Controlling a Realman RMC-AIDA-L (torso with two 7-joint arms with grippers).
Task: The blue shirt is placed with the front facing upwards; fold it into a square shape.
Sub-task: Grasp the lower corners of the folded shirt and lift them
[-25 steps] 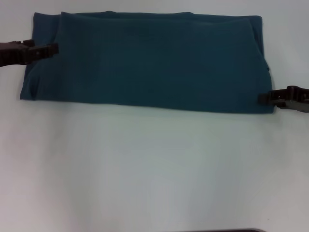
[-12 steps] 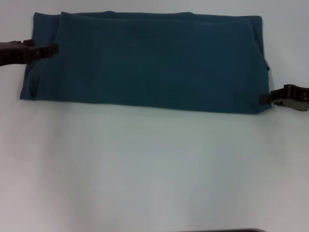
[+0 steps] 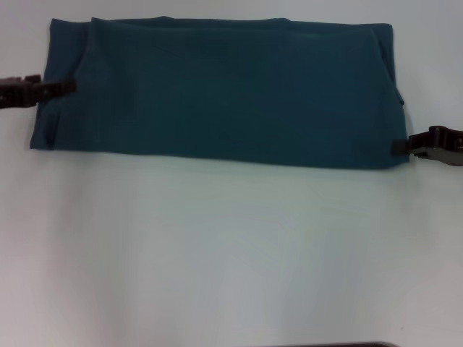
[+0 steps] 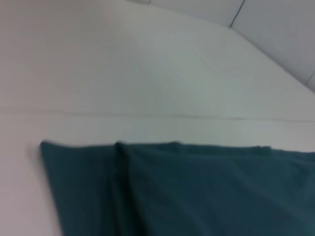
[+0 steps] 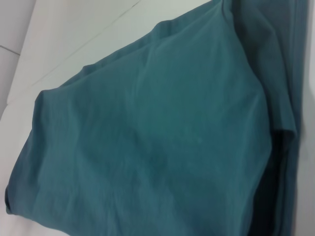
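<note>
Blue shirt [image 3: 224, 90] lies flat on the far half of the white counter [image 3: 231, 253], folded into a wide horizontal band. Plain teal side up, no lettering showing. Folded layers visible at both short ends: a vertical crease near the left end, an overlapping flap near the right end.

Left gripper [image 3: 69, 86] is low at the shirt's left edge, tip reaching just over the fabric, roughly mid-height of the band. Jaws are wide open; no cloth is pinched between them.

Right gripper [image 3: 400, 147] is at the shirt's right edge near the front corner, tip touching or just beside the fabric. Its jaws are closed.

Left wrist view: shirt's corner [image 4: 49, 147] and a doubled fold line against bare counter, own fingers not shown. Right wrist view: close on the shirt [image 5: 162, 142], with stacked layers and a dark gap between them on one side.
</note>
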